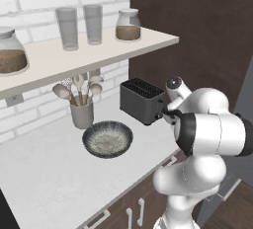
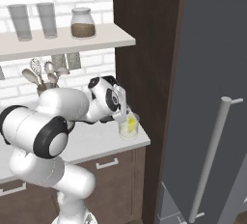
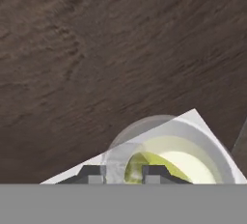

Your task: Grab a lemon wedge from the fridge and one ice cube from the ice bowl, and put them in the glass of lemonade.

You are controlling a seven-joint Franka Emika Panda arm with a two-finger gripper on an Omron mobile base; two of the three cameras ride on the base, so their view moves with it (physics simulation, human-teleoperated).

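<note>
Clamped on the ice cube (image 2: 130, 120), the claw (image 2: 128, 117) hangs at the mouth of the glass of lemonade (image 2: 129, 127), which stands at the near right corner of the white counter (image 2: 91, 143), hard against the dark wood panel (image 2: 144, 63) beside the closed grey fridge (image 2: 212, 73). The hand view looks down into the tumbler (image 3: 169, 150): the clear ice cube sits between the two dark fingertips (image 3: 155, 171), above the yellow-green wedge in the glass.

The step in hand appears to be the drop of the ice cube into the drink. The next move calls for the claw to part its grip over the rim so the ice cube falls inside, then lift clear without knocking the tumbler, which stands close to the counter edge. After that, nothing remains to be fetched from the ice bowl (image 1: 107, 139), which sits to the left on the counter, in front of the grey utensil cup (image 1: 82, 114) and beside the black toaster (image 1: 142, 100).

Whether the ice cube already touches the liquid cannot be told. No single ice cube can be made out in the bowl's speckled inside. In the left base view the robot's own arm (image 1: 212, 134) blocks the corner where the glass stands.
</note>
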